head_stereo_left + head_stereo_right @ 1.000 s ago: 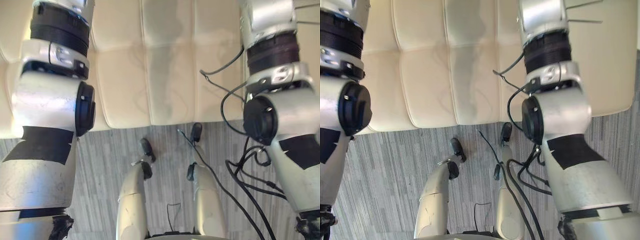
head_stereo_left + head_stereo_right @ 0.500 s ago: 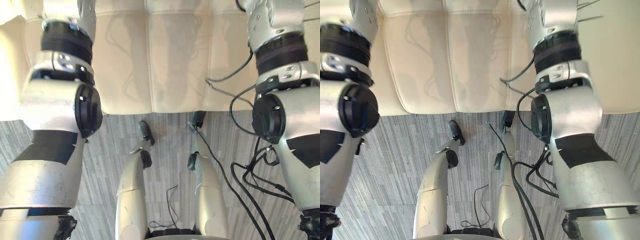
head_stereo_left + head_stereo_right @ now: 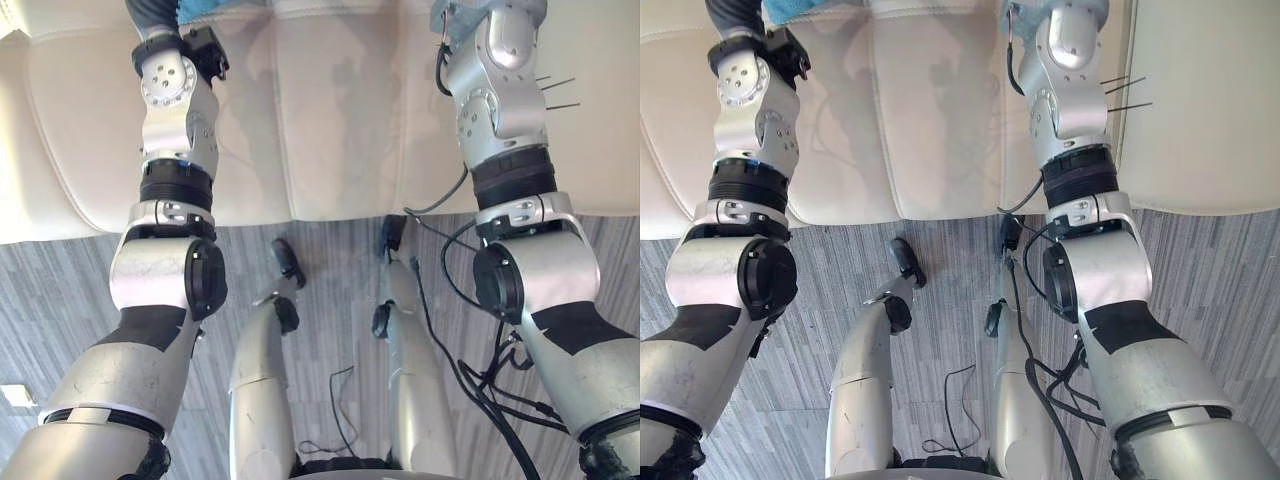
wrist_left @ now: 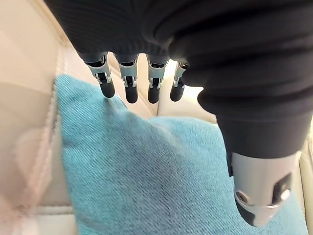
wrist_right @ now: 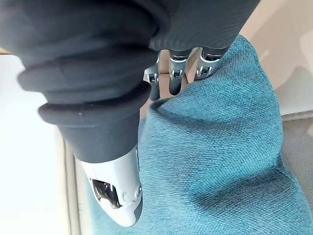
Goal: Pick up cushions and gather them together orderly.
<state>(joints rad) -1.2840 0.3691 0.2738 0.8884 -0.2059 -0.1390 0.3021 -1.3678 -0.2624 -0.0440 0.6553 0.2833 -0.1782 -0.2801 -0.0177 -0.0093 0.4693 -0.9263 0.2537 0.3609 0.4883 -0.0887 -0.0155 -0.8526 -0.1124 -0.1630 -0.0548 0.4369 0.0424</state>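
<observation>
Arms have reached over the sofa [image 3: 320, 120] to the cushion [image 4: 146, 171]. We see left hand [image 4: 131, 83] and right hand [image 5: 173, 78] at its edges, both unclenched; we judge drawing back comes next.

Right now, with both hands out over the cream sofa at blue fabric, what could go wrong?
On the left hand the fingers lie straight over the turquoise woven-fabric cushion, not curled round it, so a lift might let it slip. The right hand sits at a teal cushion edge beside a seam of the cream leather sofa; fingers could snag there.
</observation>
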